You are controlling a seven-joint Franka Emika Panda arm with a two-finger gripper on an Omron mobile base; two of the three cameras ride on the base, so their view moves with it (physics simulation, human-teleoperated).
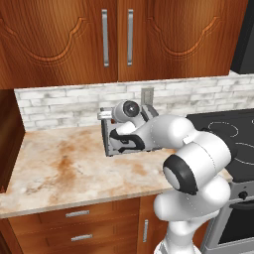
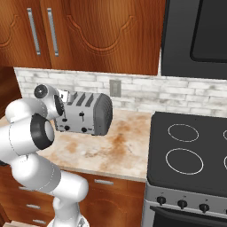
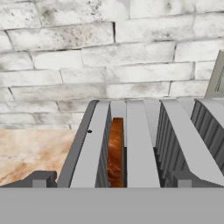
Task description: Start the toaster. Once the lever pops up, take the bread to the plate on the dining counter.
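- hand view: open jaws (image 3: 109,178) are hovering above the boxy silver-grey four-slot toaster (image 3: 140,144), holding nothing, fingertips (image 3: 40,178) straddling the slot.
- tan-brown bread slice (image 3: 115,151) is sitting inside that leftmost slot.
- toaster is standing on the beige marbled tabletop (image 2: 128,146) near the white brick backsplash (image 3: 87,57).

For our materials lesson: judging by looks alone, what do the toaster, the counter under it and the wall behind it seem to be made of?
Toaster: probably brushed or painted metal, going by its matte silver-grey body and darker grey ends.
Counter: polished stone, perhaps marble, beige with rusty-orange veining.
Wall: whitewashed brick or brick-look tile, from the pale blocks and grey joints.
All are rendered, so these are guesses.
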